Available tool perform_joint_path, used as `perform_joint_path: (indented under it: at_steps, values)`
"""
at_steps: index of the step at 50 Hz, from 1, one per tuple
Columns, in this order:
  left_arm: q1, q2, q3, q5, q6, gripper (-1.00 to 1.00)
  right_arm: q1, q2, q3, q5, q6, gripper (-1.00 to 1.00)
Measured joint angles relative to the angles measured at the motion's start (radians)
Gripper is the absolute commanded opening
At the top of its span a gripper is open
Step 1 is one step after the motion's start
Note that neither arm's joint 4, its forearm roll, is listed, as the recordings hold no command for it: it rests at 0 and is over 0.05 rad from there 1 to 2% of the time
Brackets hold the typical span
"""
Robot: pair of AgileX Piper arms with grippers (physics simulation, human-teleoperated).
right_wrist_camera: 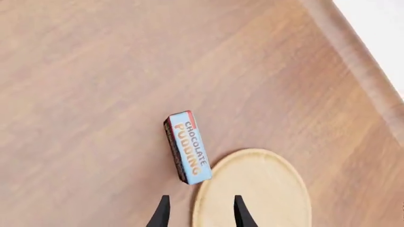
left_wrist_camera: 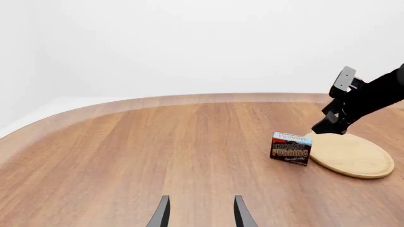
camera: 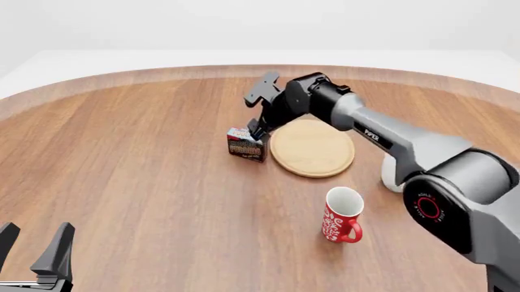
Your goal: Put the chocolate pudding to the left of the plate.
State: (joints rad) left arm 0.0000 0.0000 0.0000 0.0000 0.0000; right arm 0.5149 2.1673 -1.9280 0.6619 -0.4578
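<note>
The chocolate pudding carton (camera: 246, 145) stands upright on the table just left of the tan wooden plate (camera: 313, 148), nearly touching its rim. It shows in the left wrist view (left_wrist_camera: 291, 148) and the right wrist view (right_wrist_camera: 188, 147). My right gripper (camera: 255, 128) is open and empty, a little above and behind the carton at the plate's left edge; its fingertips (right_wrist_camera: 162, 212) frame the plate's rim (right_wrist_camera: 252, 191). My left gripper (camera: 33, 243) is open and empty at the near left, far from the carton.
A red patterned mug (camera: 341, 215) stands in front of the plate. A white mug (camera: 393, 173) is half hidden behind my right arm (camera: 390, 140). The table's curved far edge (camera: 162, 73) runs behind the plate.
</note>
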Motion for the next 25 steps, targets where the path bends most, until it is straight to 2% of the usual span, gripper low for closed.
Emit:
perform_joint_path:
  at_steps: [5,25]
  values:
    - [0.000,0.000,0.000,0.000,0.000,1.00,0.018,-0.088,0.117,-0.076,0.036,1.00]
    - [0.000,0.000,0.000,0.000,0.000,1.00,0.102,-0.503,0.666,-0.508,0.231,1.00]
